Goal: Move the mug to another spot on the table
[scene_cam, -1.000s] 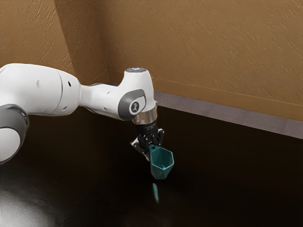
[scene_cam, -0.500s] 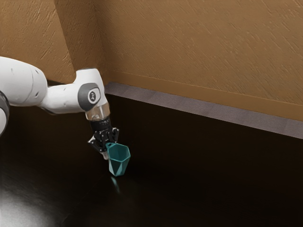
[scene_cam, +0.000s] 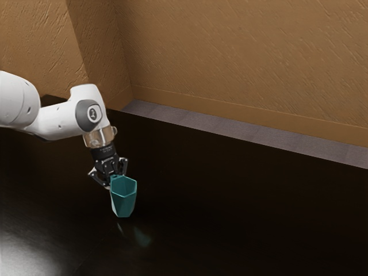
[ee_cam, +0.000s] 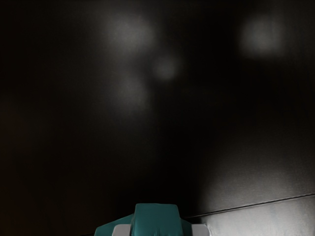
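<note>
Setting: plain simulated room. Evidence: rough ochre plaster walls (scene_cam: 241, 52) meeting in a corner, grey ledge (scene_cam: 259, 135) along the glossy black table's (scene_cam: 259, 218) far edge.

Rough tan wall (scene_cam: 241, 52) at the back, with a jutting corner (scene_cam: 95, 46); grey ledge (scene_cam: 259, 135) runs right along the wall's foot

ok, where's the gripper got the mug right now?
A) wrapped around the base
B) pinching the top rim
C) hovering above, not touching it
B: in the exterior view the gripper comes down from above and its fingers close on the upper rim of the teal mug, on the side toward the arm; nothing grips the base.
</note>
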Motion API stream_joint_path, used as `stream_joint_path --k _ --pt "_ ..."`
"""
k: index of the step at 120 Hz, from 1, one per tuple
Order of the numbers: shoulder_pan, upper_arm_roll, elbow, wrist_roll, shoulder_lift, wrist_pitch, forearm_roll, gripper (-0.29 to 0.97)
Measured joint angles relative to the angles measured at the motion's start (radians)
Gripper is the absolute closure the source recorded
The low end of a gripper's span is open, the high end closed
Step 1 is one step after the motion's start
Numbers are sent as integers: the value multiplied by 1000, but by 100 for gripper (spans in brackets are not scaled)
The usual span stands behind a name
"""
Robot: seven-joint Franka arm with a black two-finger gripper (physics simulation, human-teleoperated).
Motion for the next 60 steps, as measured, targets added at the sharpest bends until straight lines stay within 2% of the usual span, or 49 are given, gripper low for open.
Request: stream_joint_path --k 31,60 --pt "32 -1 58 97 68 -36 -86 68" --pt "68 -1 72 181 111 -65 -122 70"
